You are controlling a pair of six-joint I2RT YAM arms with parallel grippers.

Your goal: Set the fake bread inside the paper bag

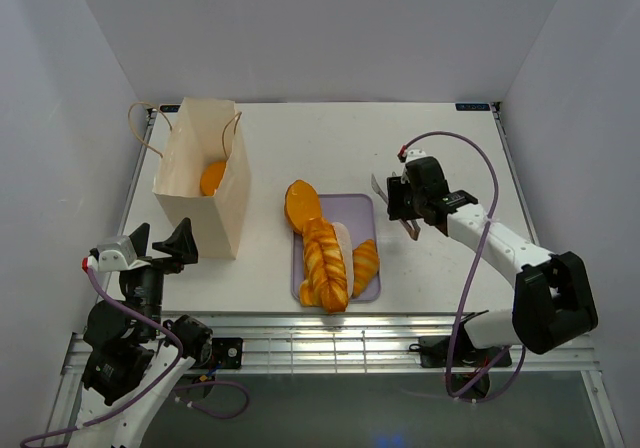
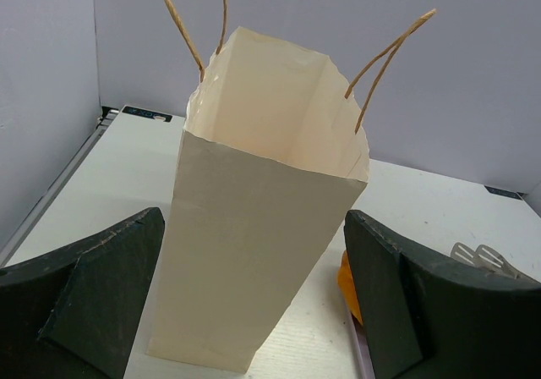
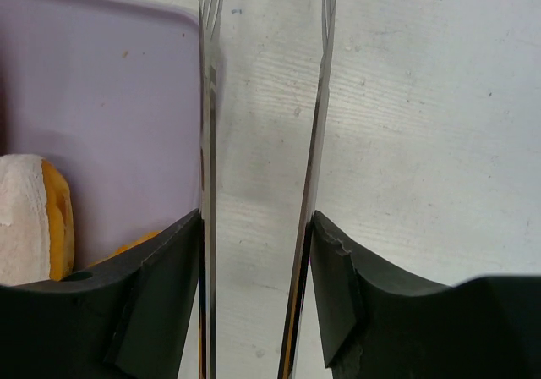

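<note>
The paper bag [image 1: 200,183] stands open at the left with one orange bun [image 1: 212,178] inside. An oval loaf [image 1: 302,204], a braided loaf [image 1: 325,263] and a smaller pastry [image 1: 365,265] lie on and beside the lilac tray [image 1: 362,211]. My left gripper [image 1: 160,246] is open and empty just in front of the bag; in its wrist view the bag [image 2: 262,210] stands between the spread fingers [image 2: 93,294]. My right gripper [image 1: 403,204] is part open around the metal tongs [image 3: 207,100], held over the tray's right edge [image 3: 101,91]. The tongs are open and empty.
The bag's cord handles [image 2: 190,24] stick up above its mouth. A white-cut pastry end [image 3: 30,218] shows at the tray's left in the right wrist view. White walls enclose the table on three sides; a metal rail [image 1: 330,333] runs along the near edge.
</note>
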